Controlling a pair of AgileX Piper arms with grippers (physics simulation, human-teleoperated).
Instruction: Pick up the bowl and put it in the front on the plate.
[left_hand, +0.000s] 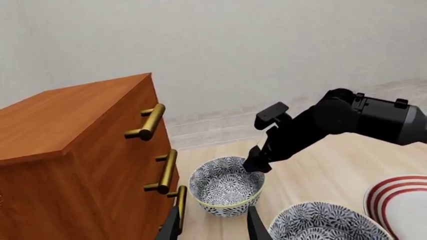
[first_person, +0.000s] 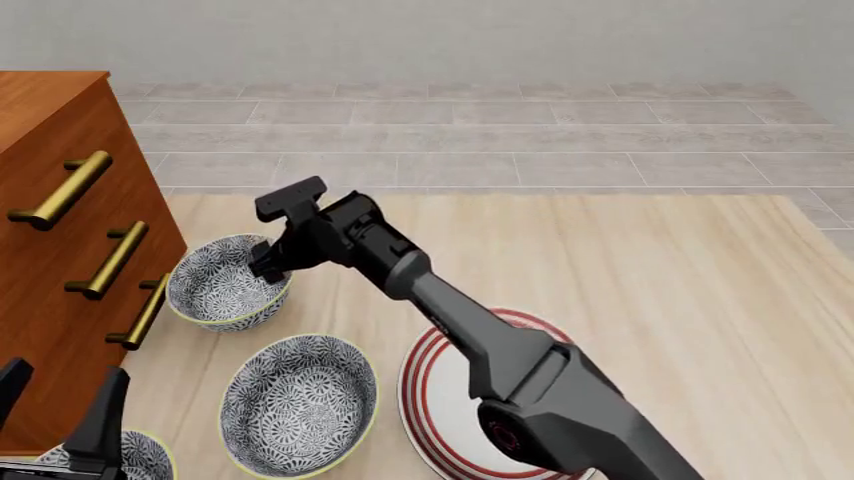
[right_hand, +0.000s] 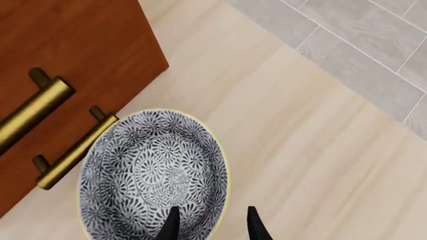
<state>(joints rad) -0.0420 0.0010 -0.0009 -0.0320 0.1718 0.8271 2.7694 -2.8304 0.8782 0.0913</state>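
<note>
bowl: we see the far bowl (first_person: 227, 283) of three look-alikes, blue-and-white floral with a pale-yellow rim, upright on the tabletop (first_person: 641, 290) just beside the wooden drawer cabinet (first_person: 60, 230), near its brass handles (first_person: 114, 260); also in left wrist view (left_hand: 225, 186) and right wrist view (right_hand: 153, 175)

right tool: we see it (first_person: 271, 262) at the bowl's rim on the side away from the cabinet; in right wrist view (right_hand: 210, 225) the two dark fingertips straddle the rim, one inside the bowl, one outside, jaws apart with a gap; we can't confirm they touch the rim

right arm: reaches across from the near right, passing over the plate

plate: white with red rings (first_person: 434, 400), flat on the tabletop, near side, right of the middle bowl, partly hidden by the right arm; edge also seen in left wrist view (left_hand: 400, 200)

middle bowl: same pattern (first_person: 300, 400), upright between the far bowl and the near edge, just beside the plate, apart from the far bowl

near bowl: only a part shows (first_person: 134, 462) at the bottom left corner

left tool: we see it (first_person: 60, 415) low at the near left, above the near bowl, fingers spread apart, holding nothing; its tips (left_hand: 213, 225) frame the far bowl in left wrist view

floor: grey tiles (first_person: 534, 130) beyond the tabletop
</note>
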